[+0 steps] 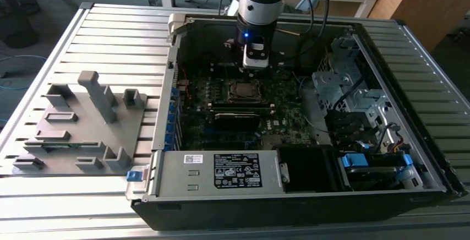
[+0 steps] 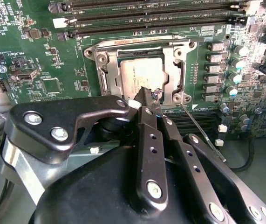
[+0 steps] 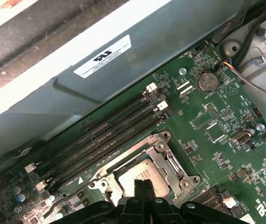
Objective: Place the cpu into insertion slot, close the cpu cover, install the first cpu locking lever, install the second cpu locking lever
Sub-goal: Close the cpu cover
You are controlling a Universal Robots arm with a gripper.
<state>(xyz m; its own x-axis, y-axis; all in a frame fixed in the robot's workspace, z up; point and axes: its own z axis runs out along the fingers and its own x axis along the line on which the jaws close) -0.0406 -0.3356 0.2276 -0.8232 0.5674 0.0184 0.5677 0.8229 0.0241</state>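
Note:
The cpu point(image 2: 139, 74) lies silver top up in the insertion slot point(image 2: 103, 70) of the green motherboard point(image 2: 44, 65). The silver cpu cover point(image 2: 177, 70) is folded down flat around it. My gripper point(image 2: 149, 95) is shut, and its black tips hover at the socket edge nearest the arm, with nothing visibly held. A thin metal locking lever point(image 2: 201, 130) sticks out at an angle from the socket corner beside the fingers. In the first wrist view the gripper point(image 3: 142, 184) points at the cpu point(image 3: 139, 171) inside its cover point(image 3: 163, 163). The exterior view shows the gripper point(image 1: 252, 69) just above the cpu point(image 1: 242, 90).
Long black memory slots point(image 2: 146, 18) run along the far side of the socket. The open computer case has a power supply point(image 1: 220, 171) at the front and a drive cage point(image 1: 345, 91) on the exterior view's right. A grey fixture plate point(image 1: 81, 124) lies outside on the exterior view's left.

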